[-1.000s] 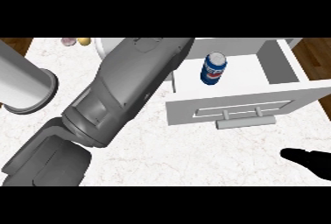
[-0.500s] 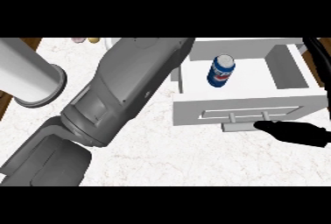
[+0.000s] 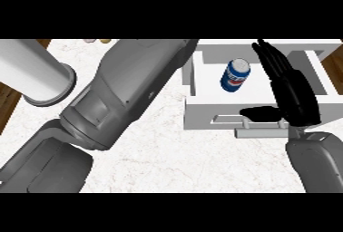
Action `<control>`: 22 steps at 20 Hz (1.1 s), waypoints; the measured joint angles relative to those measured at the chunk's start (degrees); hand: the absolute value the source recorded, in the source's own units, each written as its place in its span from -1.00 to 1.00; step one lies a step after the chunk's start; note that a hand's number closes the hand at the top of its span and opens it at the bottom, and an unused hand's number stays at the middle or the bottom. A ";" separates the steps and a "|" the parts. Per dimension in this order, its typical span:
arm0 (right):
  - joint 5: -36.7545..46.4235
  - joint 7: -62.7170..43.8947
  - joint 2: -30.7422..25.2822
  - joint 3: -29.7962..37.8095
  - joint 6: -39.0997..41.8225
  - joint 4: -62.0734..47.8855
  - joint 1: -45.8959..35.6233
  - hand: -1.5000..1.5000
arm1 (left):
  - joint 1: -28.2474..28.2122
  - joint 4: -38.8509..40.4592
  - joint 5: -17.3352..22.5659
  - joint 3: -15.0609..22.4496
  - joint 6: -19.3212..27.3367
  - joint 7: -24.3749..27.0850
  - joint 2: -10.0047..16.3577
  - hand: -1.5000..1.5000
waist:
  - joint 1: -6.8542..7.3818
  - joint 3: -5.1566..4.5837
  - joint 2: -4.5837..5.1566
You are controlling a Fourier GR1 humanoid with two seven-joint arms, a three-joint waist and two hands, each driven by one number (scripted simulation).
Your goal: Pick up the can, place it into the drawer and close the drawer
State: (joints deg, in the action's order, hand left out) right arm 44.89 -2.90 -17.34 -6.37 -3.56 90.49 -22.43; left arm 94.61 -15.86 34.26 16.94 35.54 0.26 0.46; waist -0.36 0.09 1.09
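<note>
White marble counter (image 3: 201,158) fills most of what you see from above, with a strip of wooden floor (image 3: 8,102) showing at 9 o'clock. Biggest thing in the way is the left forearm (image 3: 127,90), a fat grey limb running diagonally from 7 o'clock up to 12 o'clock. It covers the middle of the counter and its end goes out past the top edge, so that hand isn't visible at all. At 10 o'clock there's a pale cylinder (image 3: 33,72) lying at an angle, and a couple of small yellowish bits (image 3: 97,41) sit at the top edge around 11 o'clock, too tiny to make out.

Over at 2 o'clock the white drawer (image 3: 201,118) is pulled open, its handle (image 3: 258,132) facing 6 o'clock. The can (image 3: 235,75), blue and white with a red patch, stands upright inside, toward the left side of the drawer and apart from its walls.

Now the right hand (image 3: 295,95): it comes up off the grey right forearm (image 3: 318,158) from 5 o'clock and lies over the drawer, at 3 o'clock of the can and not touching it. The fingers (image 3: 271,59) are straight and pressed together, pointing to 11 o'clock. The thumb (image 3: 258,113) sticks out toward 9 o'clock across the drawer's front, just above the handle. It holds nothing. Can't tell whether it's actually resting on the drawer.
</note>
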 measured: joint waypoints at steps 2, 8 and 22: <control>2.81 0.80 1.04 -1.04 -2.22 -4.71 -1.93 -1.00 | -0.39 -0.26 -0.05 -0.43 -0.86 -0.30 0.89 -1.00 | 0.41 -0.02 -0.16; 7.79 4.39 4.03 -0.65 -9.81 -20.89 -9.22 -1.00 | -2.14 -1.71 -0.80 -1.12 -1.74 -0.81 2.83 -1.00 | 1.44 -0.03 -0.41; 14.73 6.51 6.86 6.21 -29.02 -52.42 -28.41 -1.00 | -8.27 -10.24 -3.21 -0.03 -3.71 -6.02 8.74 -1.00 | 4.33 -0.04 -0.57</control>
State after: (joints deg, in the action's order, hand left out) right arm 59.63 3.61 -10.49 -0.15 -32.58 38.07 -50.84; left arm 86.34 -26.10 31.05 16.91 31.83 -5.77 9.20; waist 3.97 0.05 0.52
